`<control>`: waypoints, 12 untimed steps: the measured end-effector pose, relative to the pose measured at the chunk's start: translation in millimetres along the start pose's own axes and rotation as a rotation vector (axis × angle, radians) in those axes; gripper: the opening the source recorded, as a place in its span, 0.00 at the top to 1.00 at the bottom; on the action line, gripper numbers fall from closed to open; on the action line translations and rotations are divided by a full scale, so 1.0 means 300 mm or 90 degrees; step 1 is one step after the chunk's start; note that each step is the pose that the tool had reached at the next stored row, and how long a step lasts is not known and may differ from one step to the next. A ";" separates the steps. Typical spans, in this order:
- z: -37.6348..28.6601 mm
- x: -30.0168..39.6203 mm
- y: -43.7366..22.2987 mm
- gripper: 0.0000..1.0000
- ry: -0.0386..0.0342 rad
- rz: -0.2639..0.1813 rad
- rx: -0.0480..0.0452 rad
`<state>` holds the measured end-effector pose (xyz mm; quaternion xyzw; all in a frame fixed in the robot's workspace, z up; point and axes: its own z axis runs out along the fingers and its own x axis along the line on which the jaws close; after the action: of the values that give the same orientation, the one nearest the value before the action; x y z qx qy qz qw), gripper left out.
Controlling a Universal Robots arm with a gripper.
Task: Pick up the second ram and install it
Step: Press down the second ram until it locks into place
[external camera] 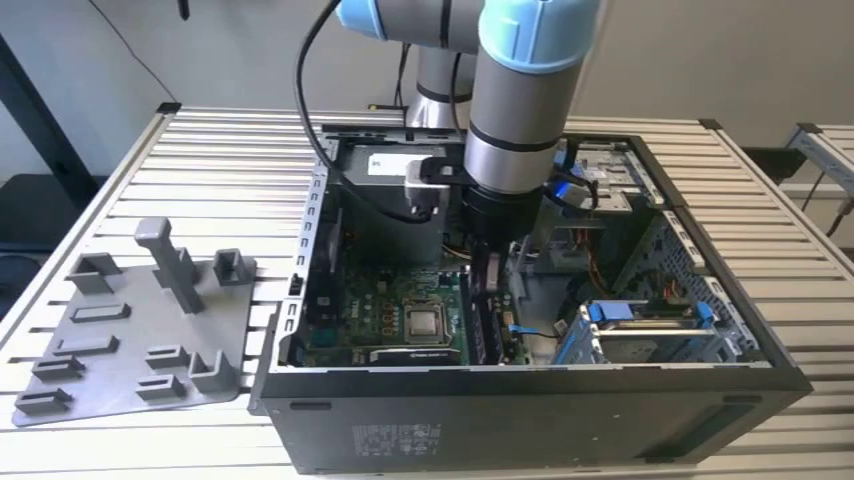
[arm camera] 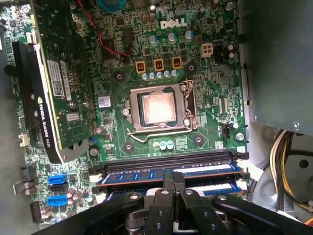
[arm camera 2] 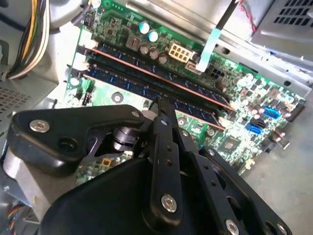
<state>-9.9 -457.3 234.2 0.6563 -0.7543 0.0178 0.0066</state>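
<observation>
The second ram (arm camera 2: 120,84) (arm camera: 132,175), a dark blue stick, stands in a slot on the green motherboard (arm camera: 205,83), beside another stick (arm camera 2: 195,85) (arm camera: 220,188). In both wrist views my gripper (arm camera 2: 163,104) (arm camera: 173,175) is shut, fingers pressed together, with the tips resting on the top edge of the second ram near its middle. Neither finger reaches down the stick's sides. In the exterior view the arm reaches down into the open computer case (external camera: 534,405), the gripper (external camera: 485,285) low over the memory slots.
An empty black slot (arm camera: 166,160) lies between the sticks and the processor socket (arm camera: 159,110). A graphics card (arm camera: 54,88) stands on the board. The grey power supply box (external camera: 387,170) and a drive cage (external camera: 641,330) crowd the case. A grey pegged tray (external camera: 134,340) lies outside.
</observation>
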 end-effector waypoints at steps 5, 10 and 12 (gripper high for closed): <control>0.027 -0.001 0.000 0.89 -0.0013 -0.002 -0.0001; 0.051 -0.001 0.001 0.89 -0.0020 -0.005 -0.0004; 0.046 -0.002 0.000 0.89 -0.0041 -0.005 -0.0006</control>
<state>-9.7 -457.0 220.5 0.6594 -0.7516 0.0153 0.0045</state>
